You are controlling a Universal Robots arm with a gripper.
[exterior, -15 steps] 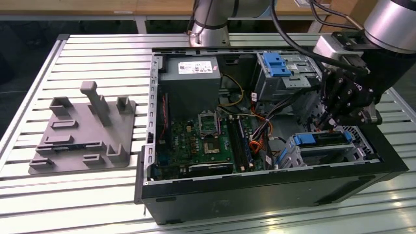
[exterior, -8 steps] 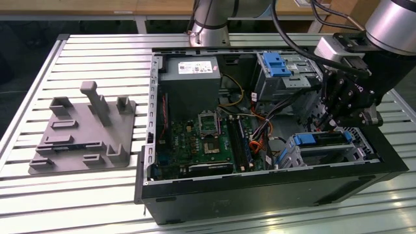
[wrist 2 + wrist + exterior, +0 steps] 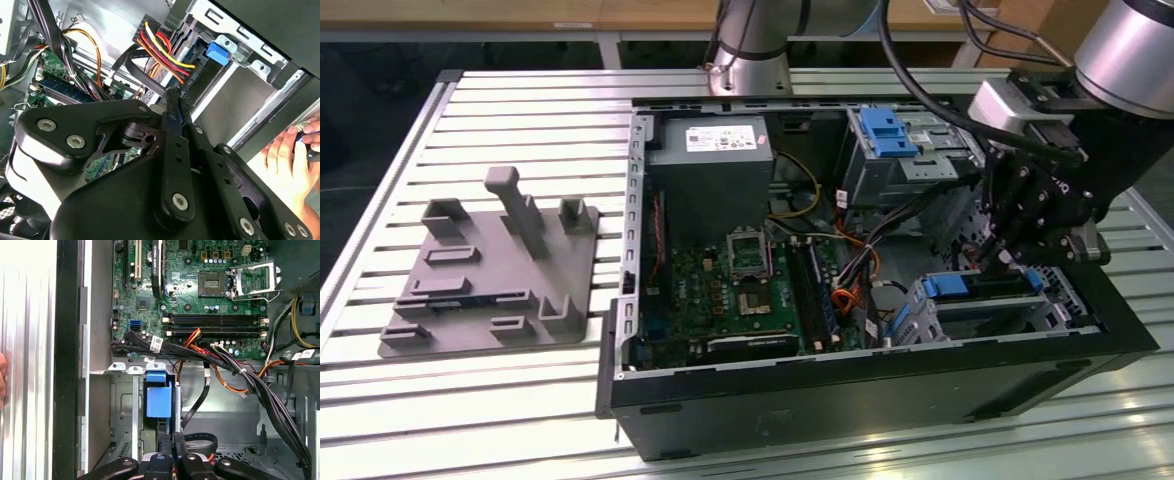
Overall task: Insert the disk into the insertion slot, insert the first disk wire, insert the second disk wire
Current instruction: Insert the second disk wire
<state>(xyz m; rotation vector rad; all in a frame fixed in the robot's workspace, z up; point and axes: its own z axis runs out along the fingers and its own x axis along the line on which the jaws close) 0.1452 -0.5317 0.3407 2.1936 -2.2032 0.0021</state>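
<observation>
Open computer case [image 3: 881, 390] lies on a slatted metal table [image 3: 520, 100]; green motherboard [image 3: 747, 290] fills its centre in the exterior view.

Disk [image 3: 983, 300] sits low at the right of that frame, already seated in the insertion slot [image 3: 1061, 305], its blue end handle [image 3: 945, 287] facing the motherboard. First wrist view: the blue handle [image 3: 159, 399] shows lower centre, in the mouth of the silver cage [image 3: 122, 405].

Gripper [image 3: 1007, 262] hangs at the right of the exterior frame, above the disk's end away from the handle. Fingers [image 3: 174, 112] in the second wrist view are drawn together, tips touching or nearly so, pinching what looks like a thin dark cable [image 3: 142, 75]; cannot tell for certain that it is gripped.

Bundle of red, yellow and black wires [image 3: 162, 47] runs upper centre of the second wrist view. A person's hand [image 3: 290, 160] rests at that frame's right edge, outside the case.

Grey fixture plate [image 3: 487, 275] with upright posts lies left of the case. Taller bay with blue clip [image 3: 887, 130] stands upper right.
</observation>
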